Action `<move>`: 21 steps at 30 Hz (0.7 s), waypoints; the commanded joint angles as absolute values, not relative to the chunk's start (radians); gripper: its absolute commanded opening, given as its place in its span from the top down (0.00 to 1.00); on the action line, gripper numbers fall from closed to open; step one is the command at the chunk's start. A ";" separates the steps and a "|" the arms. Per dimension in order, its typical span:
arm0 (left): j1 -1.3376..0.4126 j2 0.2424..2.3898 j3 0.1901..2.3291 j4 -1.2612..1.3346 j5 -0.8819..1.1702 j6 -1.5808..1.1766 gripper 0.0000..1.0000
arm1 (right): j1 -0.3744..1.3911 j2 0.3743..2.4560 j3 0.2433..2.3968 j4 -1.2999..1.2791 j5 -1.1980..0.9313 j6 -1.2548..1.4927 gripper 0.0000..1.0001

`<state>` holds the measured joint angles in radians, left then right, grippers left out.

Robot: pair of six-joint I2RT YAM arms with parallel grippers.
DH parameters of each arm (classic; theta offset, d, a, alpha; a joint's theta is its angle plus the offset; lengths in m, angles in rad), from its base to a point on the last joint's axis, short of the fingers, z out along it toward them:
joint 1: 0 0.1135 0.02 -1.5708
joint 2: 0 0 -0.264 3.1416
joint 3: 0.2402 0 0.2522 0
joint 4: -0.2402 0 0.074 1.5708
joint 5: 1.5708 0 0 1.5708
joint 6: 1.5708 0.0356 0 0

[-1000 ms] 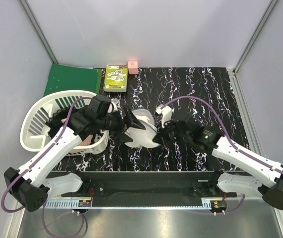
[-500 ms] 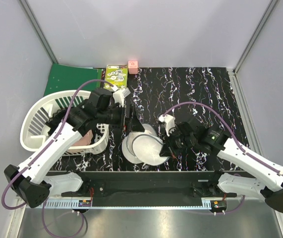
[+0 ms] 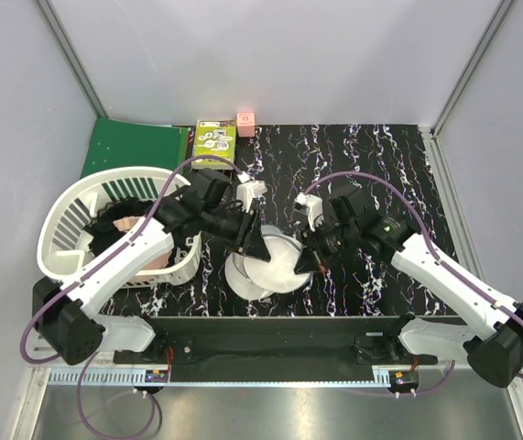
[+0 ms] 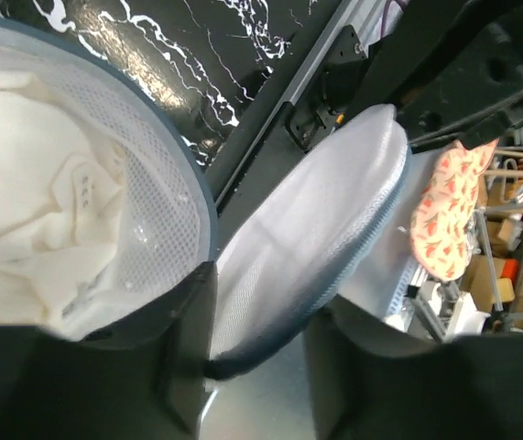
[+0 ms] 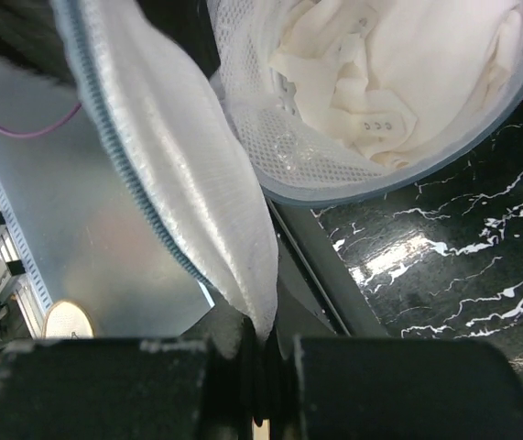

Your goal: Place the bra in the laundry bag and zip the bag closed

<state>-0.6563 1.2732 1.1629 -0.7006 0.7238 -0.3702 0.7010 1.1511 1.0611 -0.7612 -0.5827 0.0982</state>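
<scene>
The laundry bag point(image 3: 239, 278) is a round white mesh pouch at the table's middle, with its lid point(image 3: 277, 260) raised. A cream-white bra point(image 4: 32, 211) with rows of hook eyes lies inside the bag point(image 4: 199, 206); the right wrist view also shows the bra point(image 5: 380, 73). My left gripper point(image 3: 250, 246) has its jaws narrowed on the lid's dark left rim point(image 4: 270, 353), which touches both fingers. My right gripper point(image 3: 314, 261) is shut on the lid's right edge point(image 5: 243, 275), pinching the mesh. The zipper teeth point(image 5: 114, 147) run along the lid's rim.
A white slatted basket point(image 3: 69, 215) holding pink and dark garments stands at the left, close behind my left arm. A green folder point(image 3: 133, 147), a green box point(image 3: 215, 144) and a small pink cube point(image 3: 245, 120) sit at the back. Grey walls close both sides.
My left gripper came down from behind the bag onto the lid's left rim and narrowed from wide open. The right gripper kept its pinch and shifted slightly, tilting the lid up.
</scene>
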 commanded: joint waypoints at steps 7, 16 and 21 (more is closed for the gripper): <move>-0.621 1.396 1.221 -0.491 0.574 -0.660 1.00 | 0.560 1.222 1.176 -0.873 -0.412 0.188 0.52; -0.606 1.341 0.986 -0.143 0.450 -1.038 1.00 | 0.503 1.249 1.243 -1.104 -0.218 0.575 0.00; -0.604 1.287 0.953 -0.190 0.397 -1.090 1.00 | 0.451 1.198 1.174 -1.033 -0.381 0.800 0.00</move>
<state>-0.6048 1.3735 0.9672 -0.2558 0.4744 -0.9966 0.4671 1.2518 1.1950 -1.0538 -0.2832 0.5793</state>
